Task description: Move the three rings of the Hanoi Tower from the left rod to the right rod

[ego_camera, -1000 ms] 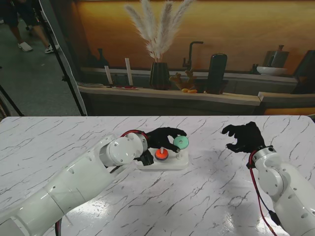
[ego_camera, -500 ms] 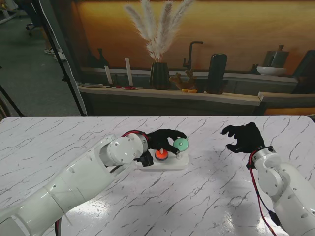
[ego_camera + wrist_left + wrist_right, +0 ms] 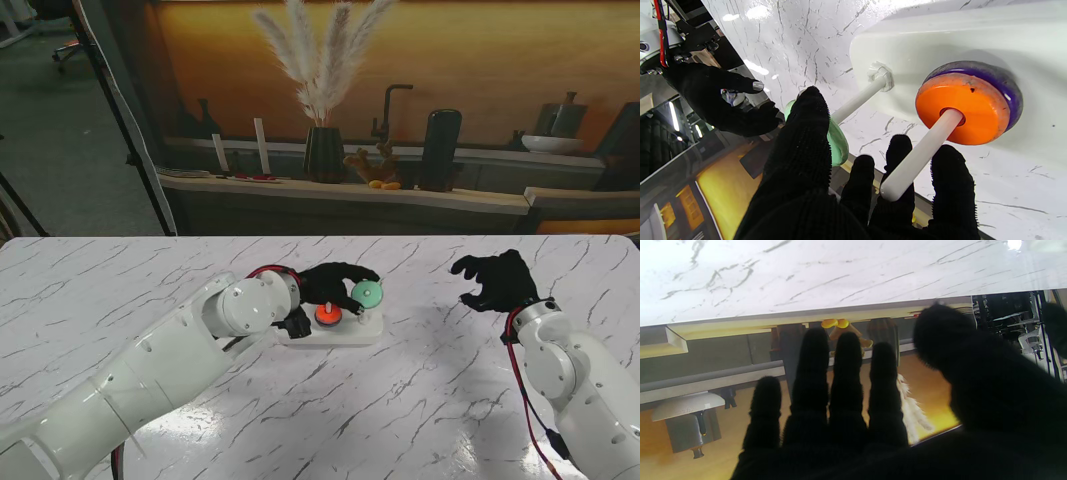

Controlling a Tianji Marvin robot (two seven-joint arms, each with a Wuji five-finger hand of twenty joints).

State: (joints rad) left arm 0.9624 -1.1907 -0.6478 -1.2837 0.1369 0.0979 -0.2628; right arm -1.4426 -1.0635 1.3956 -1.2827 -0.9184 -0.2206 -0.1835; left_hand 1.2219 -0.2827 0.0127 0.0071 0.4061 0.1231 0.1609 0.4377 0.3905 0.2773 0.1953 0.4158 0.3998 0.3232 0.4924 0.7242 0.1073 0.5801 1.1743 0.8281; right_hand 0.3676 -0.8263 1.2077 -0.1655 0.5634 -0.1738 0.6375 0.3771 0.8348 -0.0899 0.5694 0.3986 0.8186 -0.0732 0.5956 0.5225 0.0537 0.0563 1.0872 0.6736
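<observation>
**Three rings, one in hand: green ring at the next rod**

Three rings show on the white base (image 3: 335,331): the orange ring (image 3: 962,108) lies on the purple ring (image 3: 1008,90) low on one rod (image 3: 922,155), and the green ring (image 3: 836,141) is at the neighbouring rod (image 3: 857,100), high on it, well clear of the base. From the stand view the green ring (image 3: 367,292) sits to the right of the orange one (image 3: 328,313).

The left hand (image 3: 335,283) has its fingers curled round the green ring; in the wrist view one finger (image 3: 808,133) presses on its face and the rod appears to pass through it. Whether the grip is firm or loosening I cannot tell.

Over the last second little has changed: the left hand has drawn back a touch, and the green ring has kept its place by the rod. I take that as the ring being settled on the rod, not carried farther.

The right hand (image 3: 495,280) hovers well apart to the right, fingers spread in a loose curl, holding nothing.

How many rods the base has is not clear, so I cannot say if this is the target rod. Orange and purple are yet to go, so the task looks early.
</observation>
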